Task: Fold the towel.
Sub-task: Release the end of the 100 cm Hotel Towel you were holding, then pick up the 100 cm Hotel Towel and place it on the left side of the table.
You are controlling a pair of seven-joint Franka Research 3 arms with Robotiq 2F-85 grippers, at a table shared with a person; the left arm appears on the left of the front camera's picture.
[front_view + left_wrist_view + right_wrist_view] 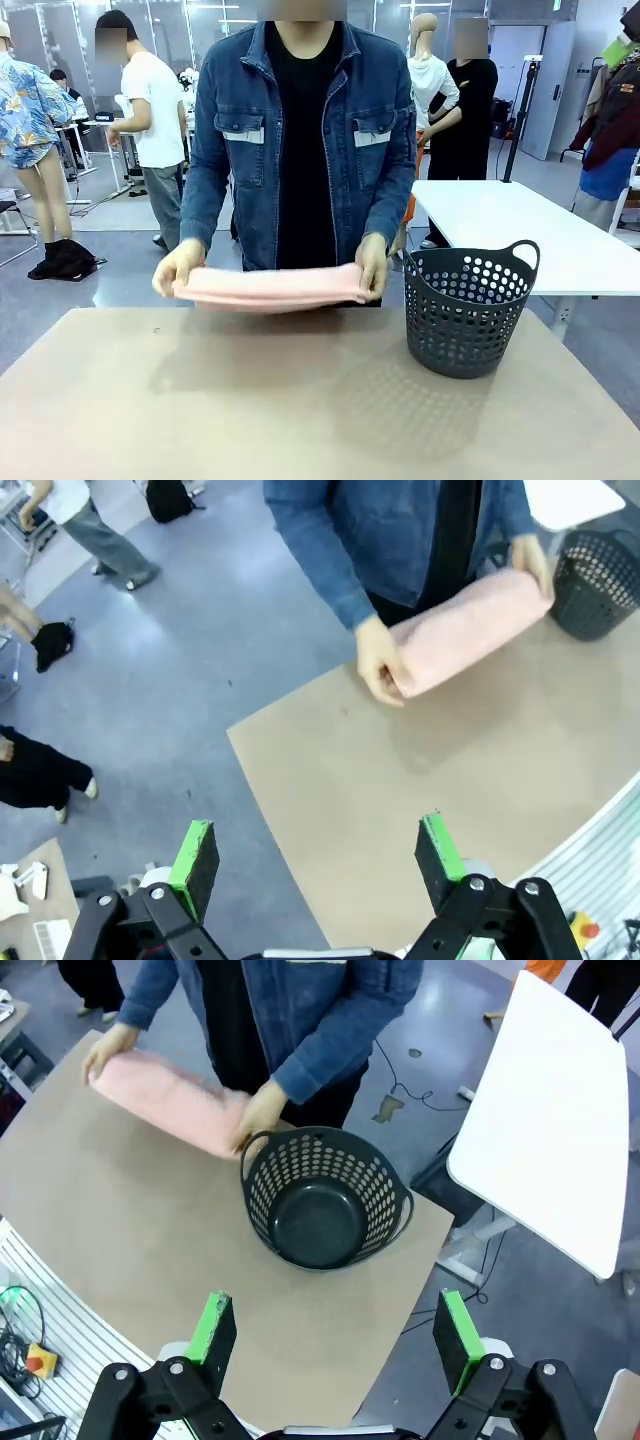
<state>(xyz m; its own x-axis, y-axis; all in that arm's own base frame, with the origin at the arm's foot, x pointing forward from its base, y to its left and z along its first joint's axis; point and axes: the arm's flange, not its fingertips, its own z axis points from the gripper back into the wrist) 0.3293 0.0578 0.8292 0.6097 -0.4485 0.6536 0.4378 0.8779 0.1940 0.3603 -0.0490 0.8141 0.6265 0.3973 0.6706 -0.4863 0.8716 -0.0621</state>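
- A person holds the towel (pixel 270 287) at the far edge of the table (pixel 250 400), one hand (pixel 178 268) on one end and the other hand (pixel 373 265) on the other. This probably keeps the layers together and level.
- I cannot tell whether it rests on the table or hangs just above it.
- It is near the basket (pixel 470 310), on the robot's left of it.
- The left gripper (pixel 316 832) and right gripper (pixel 335 1308) hover over the near side, jaws spread wide and empty, likely leaving the person room.
- The towel is pale pink and fluffy, and looks doubled into a long, thick bundle.

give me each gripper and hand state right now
Left gripper: open, empty.
Right gripper: open, empty.
Person's right hand: holding the towel.
Person's left hand: holding the towel.
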